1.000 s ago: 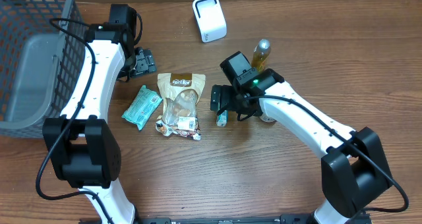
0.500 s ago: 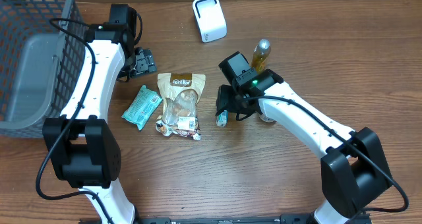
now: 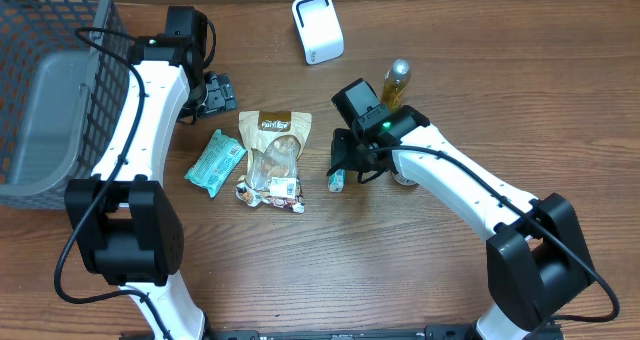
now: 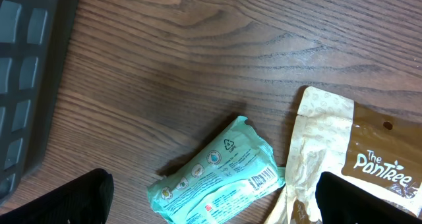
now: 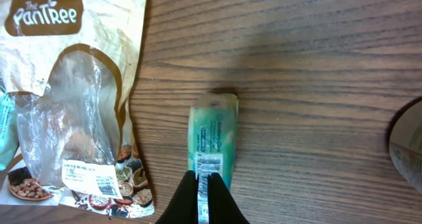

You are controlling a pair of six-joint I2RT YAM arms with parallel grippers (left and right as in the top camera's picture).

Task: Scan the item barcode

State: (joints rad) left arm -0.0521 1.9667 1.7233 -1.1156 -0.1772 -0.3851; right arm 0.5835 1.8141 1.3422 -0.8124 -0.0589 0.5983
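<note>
Shut fingers hover over green packet (image 5: 214,133), covering its near end

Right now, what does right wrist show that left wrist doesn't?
Right wrist only: the small green barcoded sachet, its near end beneath the shut right pincer. Left wrist only: the grey plastic basket wall and the barcode side of the mint-green wrapped packet. Both: the tan PanTree snack pouch and the wooden table.

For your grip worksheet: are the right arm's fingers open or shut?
Shut: the right fingers meet, empty above the near end of the green packet.
</note>
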